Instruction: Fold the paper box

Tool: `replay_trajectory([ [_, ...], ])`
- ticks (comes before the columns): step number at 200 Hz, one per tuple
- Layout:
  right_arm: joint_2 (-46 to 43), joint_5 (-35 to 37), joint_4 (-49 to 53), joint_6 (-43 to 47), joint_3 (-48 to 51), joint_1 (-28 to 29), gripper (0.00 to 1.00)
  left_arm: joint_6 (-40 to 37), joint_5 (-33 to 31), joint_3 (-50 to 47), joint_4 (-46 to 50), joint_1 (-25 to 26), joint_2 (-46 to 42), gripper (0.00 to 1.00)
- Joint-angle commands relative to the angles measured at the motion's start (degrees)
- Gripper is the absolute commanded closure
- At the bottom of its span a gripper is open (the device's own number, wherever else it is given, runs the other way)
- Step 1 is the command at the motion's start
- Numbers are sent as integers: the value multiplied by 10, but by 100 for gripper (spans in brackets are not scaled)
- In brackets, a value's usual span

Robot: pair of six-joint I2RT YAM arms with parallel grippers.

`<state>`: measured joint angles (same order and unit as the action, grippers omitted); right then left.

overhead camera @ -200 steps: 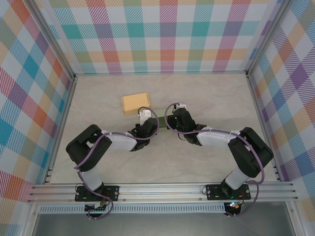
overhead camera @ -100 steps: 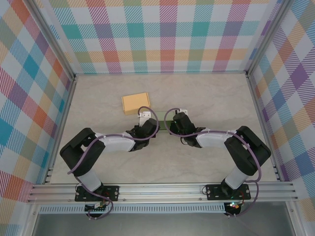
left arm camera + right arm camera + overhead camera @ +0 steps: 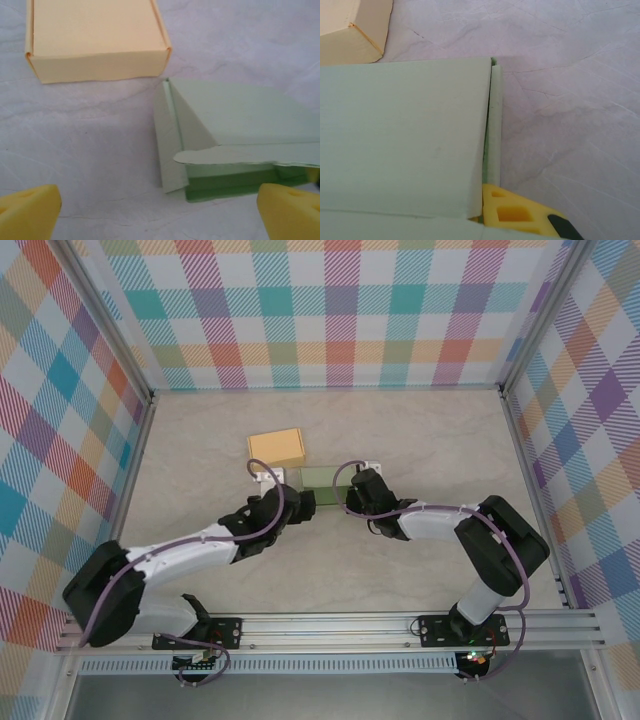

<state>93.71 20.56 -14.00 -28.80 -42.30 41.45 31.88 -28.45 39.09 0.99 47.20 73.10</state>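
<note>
Green paper box (image 3: pixel 322 478) lies at the middle of the table (image 3: pixel 430 440), just near and right of a finished orange box (image 3: pixel 276 448), close to it without clearly touching. Its lid (image 3: pixel 400 140) is down but not tucked: the front flap (image 3: pixel 225 156) juts out over the open near side, and the left side flap (image 3: pixel 170 145) leans outward. The left gripper (image 3: pixel 160 215) hangs near the box's left corner with its jaws spread fully and nothing between them. The right gripper (image 3: pixel 510 212) is all but closed at the near right corner, seemingly pinching the thin edge there. The box looks very light, thin and springy: it will likely slide under a push and crease if squeezed, so one side probably needs steadying. The flap edges look like the best hold, pressed along the scored folds.
</note>
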Motion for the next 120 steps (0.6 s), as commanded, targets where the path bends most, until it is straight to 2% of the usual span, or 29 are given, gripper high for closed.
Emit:
replay_trajectory([
  [1, -1, -7, 39, 15, -1, 1, 89, 22, 27, -3, 49, 5, -57, 0],
  [30, -16, -13, 54, 25, -4, 4, 84, 16, -5, 64, 128, 4, -74, 0],
  [47, -28, -20, 65, 31, -7, 5, 76, 3, -33, 130, 189, 1, -46, 0],
  [75, -45, -32, 87, 43, -15, 7, 64, -19, -45, 211, 211, -15, 28, 3],
  [89, -51, -35, 98, 46, -22, 8, 55, -33, -30, 246, 206, -22, 68, 5],
  [120, -70, -36, 120, 47, -28, 10, 26, -38, -8, 301, 217, -29, 147, 10],
])
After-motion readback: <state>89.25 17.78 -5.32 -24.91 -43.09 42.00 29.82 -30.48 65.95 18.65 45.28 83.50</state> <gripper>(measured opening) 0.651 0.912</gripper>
